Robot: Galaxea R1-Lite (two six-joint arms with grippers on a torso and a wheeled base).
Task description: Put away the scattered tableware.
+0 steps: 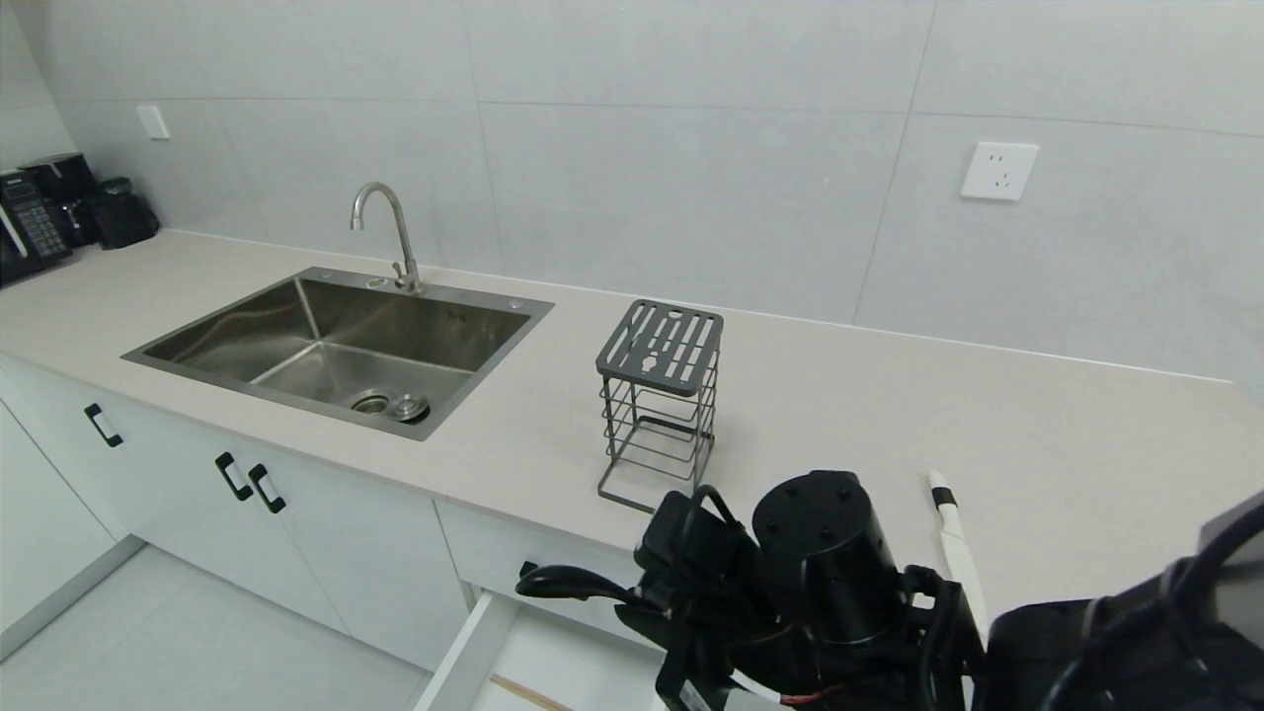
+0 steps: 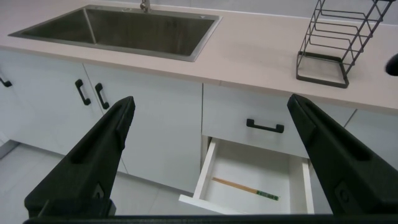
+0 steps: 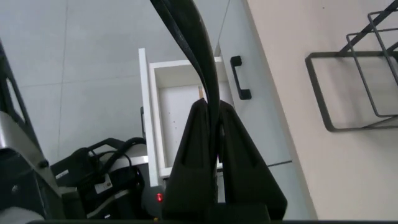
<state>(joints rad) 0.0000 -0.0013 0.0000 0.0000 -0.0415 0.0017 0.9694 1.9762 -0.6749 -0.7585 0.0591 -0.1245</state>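
My right gripper (image 3: 211,107) is shut on a long black utensil (image 3: 186,37), held above the open white drawer (image 3: 177,109) under the counter. In the head view the utensil's black end (image 1: 571,584) sticks out to the left of the arm, over the drawer (image 1: 474,647). My left gripper (image 2: 210,102) is open with nothing between its fingers, out in front of the cabinets and facing the drawer (image 2: 214,177). A wooden chopstick (image 2: 245,186) lies in the drawer. A white utensil with a black band (image 1: 954,538) lies on the counter at the right.
A grey wire rack (image 1: 660,395) stands on the counter just behind the drawer. The steel sink (image 1: 178,360) with its tap is set in the counter to the left. Black appliances (image 1: 59,202) sit at the far left. Cabinet doors with black handles (image 2: 90,93) flank the drawer.
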